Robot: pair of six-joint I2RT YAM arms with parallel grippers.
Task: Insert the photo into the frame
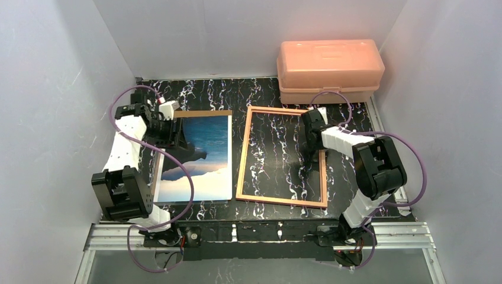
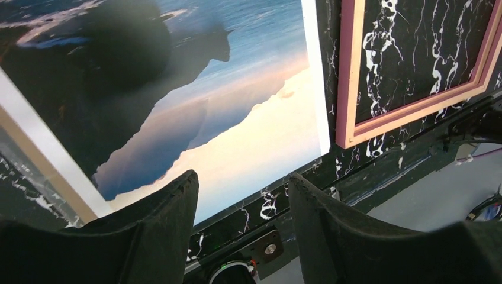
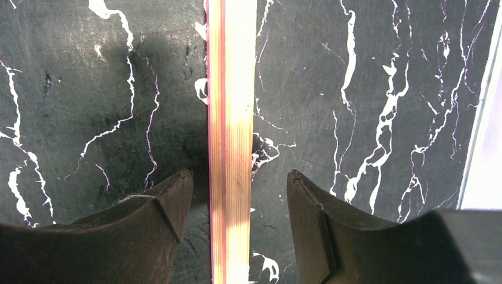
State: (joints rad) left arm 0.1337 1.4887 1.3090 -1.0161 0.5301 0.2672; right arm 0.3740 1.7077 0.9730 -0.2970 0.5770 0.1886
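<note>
My right gripper [image 3: 240, 177] hangs over the right rail of the frame [image 1: 281, 201]. The jaws stand apart on either side of the rail, with dark table [image 1: 266, 94] showing in both gaps, so I hold nothing. My left gripper [image 2: 240, 183] is also parted and empty, above the left part of the photo [image 1: 201, 177].

The photo lies picture-up on the left half of the table, on a brown backing board [image 1: 204, 112] that shows along its far and left edges. The frame lies flat just beside it on the right, tan side up. The two are close but apart.

I judge the print light, thin and limp. Lying flush like this it gives my fingers little to pinch, so an edge or corner is the place to take it, gently, or it will crease. The frame looks stiff and light, and a rail suits my grip; whether a pane sits in it I cannot tell.

Farthest off, a peach box [image 1: 328, 68] stands at the back.
</note>
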